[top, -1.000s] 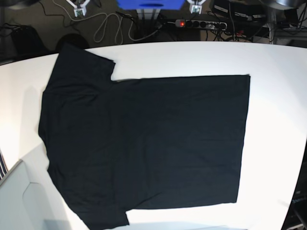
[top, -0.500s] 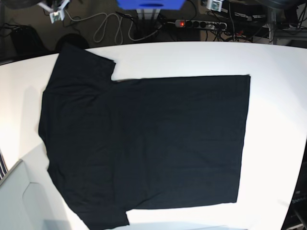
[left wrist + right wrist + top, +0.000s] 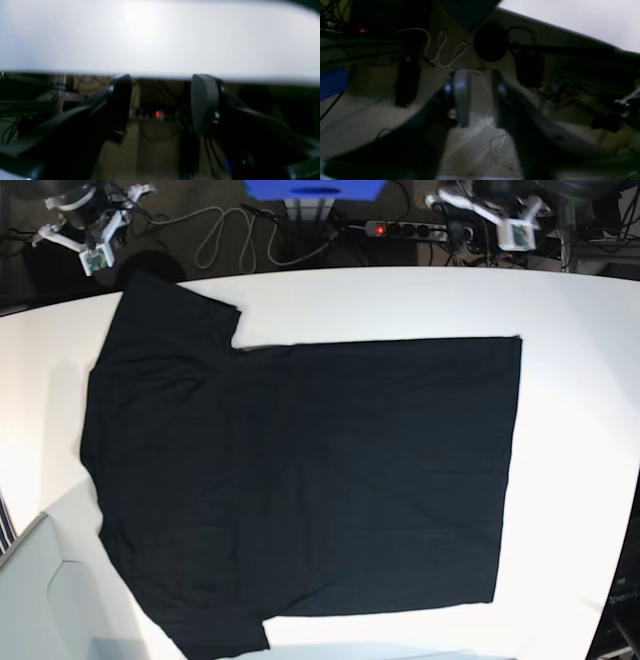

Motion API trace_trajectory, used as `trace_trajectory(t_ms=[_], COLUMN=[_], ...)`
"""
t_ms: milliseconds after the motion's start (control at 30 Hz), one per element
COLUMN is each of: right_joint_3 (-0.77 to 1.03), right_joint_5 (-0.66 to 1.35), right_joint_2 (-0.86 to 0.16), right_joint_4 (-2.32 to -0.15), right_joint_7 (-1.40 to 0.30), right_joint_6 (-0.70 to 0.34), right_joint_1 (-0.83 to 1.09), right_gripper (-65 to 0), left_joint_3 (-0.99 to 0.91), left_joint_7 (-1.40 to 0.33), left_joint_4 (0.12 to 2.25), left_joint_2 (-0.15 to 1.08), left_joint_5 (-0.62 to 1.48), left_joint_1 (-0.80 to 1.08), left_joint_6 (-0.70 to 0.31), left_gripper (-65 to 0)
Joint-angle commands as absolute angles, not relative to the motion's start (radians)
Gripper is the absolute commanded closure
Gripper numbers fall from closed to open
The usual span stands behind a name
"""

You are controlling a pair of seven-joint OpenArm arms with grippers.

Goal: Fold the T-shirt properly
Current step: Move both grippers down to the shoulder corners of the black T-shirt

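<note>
The black T-shirt (image 3: 300, 480) lies spread flat on the white table (image 3: 580, 430), plain side up, with its sleeves toward the left and its hem toward the right. One sleeve corner reaches the table's far edge. Both grippers hover behind that far edge, off the shirt. My left gripper (image 3: 518, 230) is at the back right; in the left wrist view it (image 3: 161, 82) stands open with nothing between its fingers, facing the table edge. My right gripper (image 3: 92, 252) is at the back left; in the right wrist view it (image 3: 478, 75) shows a narrower empty gap.
Behind the table lie a power strip with a red light (image 3: 415, 230), looped cables (image 3: 225, 235) and a blue box (image 3: 312, 188). A grey panel (image 3: 40, 600) juts in at the front left corner.
Both grippers have swung outward behind the table, the right one to the left and the left one to the right, and come nearer the table edge. The shirt has not moved.
</note>
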State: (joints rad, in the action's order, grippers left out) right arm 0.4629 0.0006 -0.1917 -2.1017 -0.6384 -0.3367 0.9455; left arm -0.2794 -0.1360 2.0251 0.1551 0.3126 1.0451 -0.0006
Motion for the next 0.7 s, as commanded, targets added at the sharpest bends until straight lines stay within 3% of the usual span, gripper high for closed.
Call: trace_trajectory(t_ms=[0, 133, 300, 533, 667], right_joint_3=[0.481, 0.513, 0.519, 0.516, 0.516], right_joint_5=[-0.001, -0.001, -0.002, -0.002, -0.002], right_joint_2=[-0.186, -0.183, -0.183, -0.185, -0.189], right_joint_4=[-2.115, -2.115, -2.112, -2.111, -2.109], right_joint_7=[-0.628, -0.628, -0.628, -0.628, -0.628], right_joint_6=[-0.369, -0.412, -0.427, -0.427, -0.427], right_joint_1=[0.944, 0.901, 0.869, 0.866, 0.862], right_gripper=[-26.0, -35.1, -35.3, -35.3, -35.3], left_joint_3=[-0.302, -0.367, -0.42, -0.522, -0.57], left_joint_7=[-0.117, -0.117, -0.124, -0.423, -0.472], left_joint_4=[2.043, 2.043, 2.017, 1.885, 1.797], left_joint_2=[0.159, 0.159, 0.159, 0.145, 0.124], left_joint_5=[0.34, 0.429, 0.453, 0.455, 0.455], left_joint_1=[1.041, 0.97, 0.842, 0.578, 0.483], left_joint_6=[0.001, -0.001, -0.001, -0.001, -0.002], left_gripper=[-36.4, -36.4, -36.4, -36.4, -36.4])
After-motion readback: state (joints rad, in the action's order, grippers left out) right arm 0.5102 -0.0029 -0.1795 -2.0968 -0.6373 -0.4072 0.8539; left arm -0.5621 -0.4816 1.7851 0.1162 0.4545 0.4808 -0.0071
